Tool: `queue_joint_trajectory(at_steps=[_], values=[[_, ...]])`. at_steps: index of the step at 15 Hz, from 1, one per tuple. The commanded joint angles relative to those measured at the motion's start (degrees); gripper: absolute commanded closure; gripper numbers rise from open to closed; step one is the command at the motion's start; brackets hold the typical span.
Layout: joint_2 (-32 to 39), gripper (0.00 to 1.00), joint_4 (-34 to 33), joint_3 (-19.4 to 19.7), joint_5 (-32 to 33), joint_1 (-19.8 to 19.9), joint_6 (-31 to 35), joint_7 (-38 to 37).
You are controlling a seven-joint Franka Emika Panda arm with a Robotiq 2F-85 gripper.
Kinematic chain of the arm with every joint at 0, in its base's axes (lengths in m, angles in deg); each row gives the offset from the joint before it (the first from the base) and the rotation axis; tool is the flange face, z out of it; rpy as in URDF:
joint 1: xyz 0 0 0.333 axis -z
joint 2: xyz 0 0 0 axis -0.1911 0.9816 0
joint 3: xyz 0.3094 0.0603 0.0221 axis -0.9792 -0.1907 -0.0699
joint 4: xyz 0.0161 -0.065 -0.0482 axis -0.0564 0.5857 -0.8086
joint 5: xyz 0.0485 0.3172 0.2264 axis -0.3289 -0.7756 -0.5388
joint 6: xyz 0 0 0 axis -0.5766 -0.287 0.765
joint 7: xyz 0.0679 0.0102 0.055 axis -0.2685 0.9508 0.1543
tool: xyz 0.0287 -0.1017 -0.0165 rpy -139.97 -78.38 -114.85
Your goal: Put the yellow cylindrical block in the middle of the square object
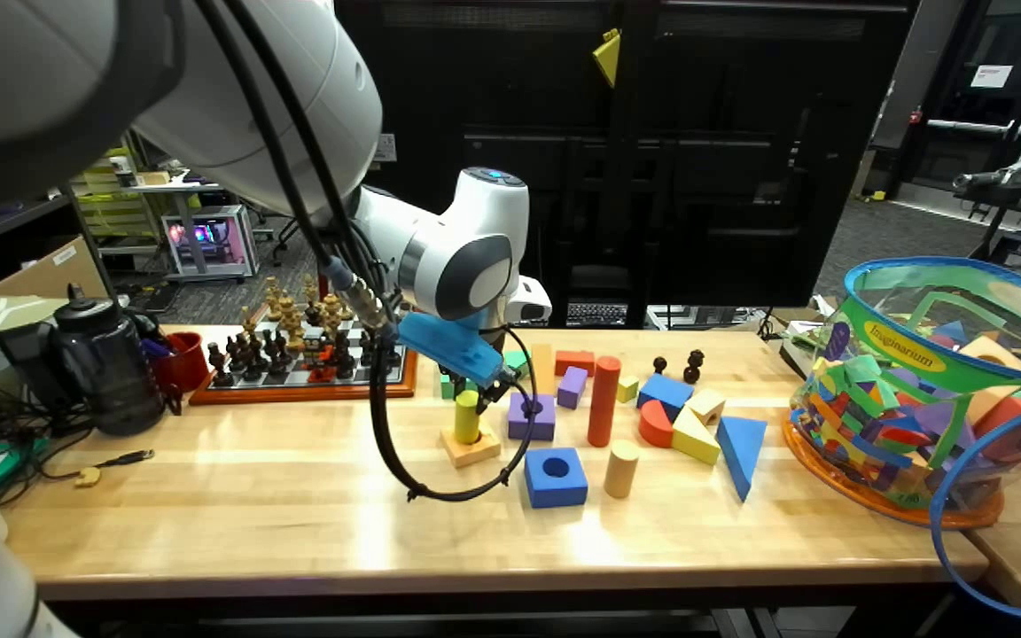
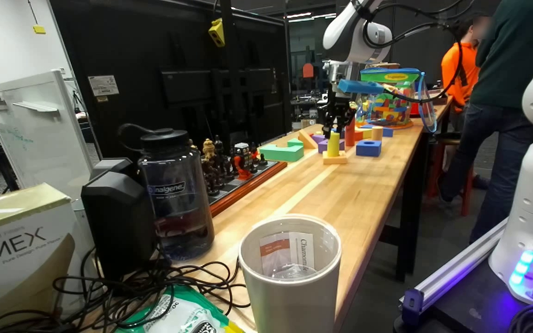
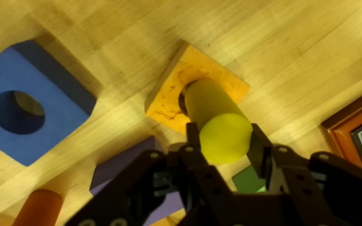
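The yellow cylindrical block stands about upright at the middle hole of a flat square wooden block. Both also show in an exterior view, the yellow block above the square block. In the wrist view the lower end of the yellow block is at the hole of the square block, with a dark sliver of hole showing beside it. How deep it sits cannot be told. My gripper has a finger against each side of the block's upper end; it also shows in an exterior view.
A blue block with a hole, a purple block, a red cylinder and a plain wooden cylinder stand close by. A chessboard lies at the back. A clear bin of blocks stands at the table's end.
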Motion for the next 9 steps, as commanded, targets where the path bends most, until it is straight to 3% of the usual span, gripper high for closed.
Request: queue_joint_trajectory(at_steps=[1,9], values=[[-1.20,0.84,1.08,0.35,-1.62,-0.13,0.70,2.08],[-1.69,0.84,1.33,0.33,-1.51,-0.15,0.92,2.77]])
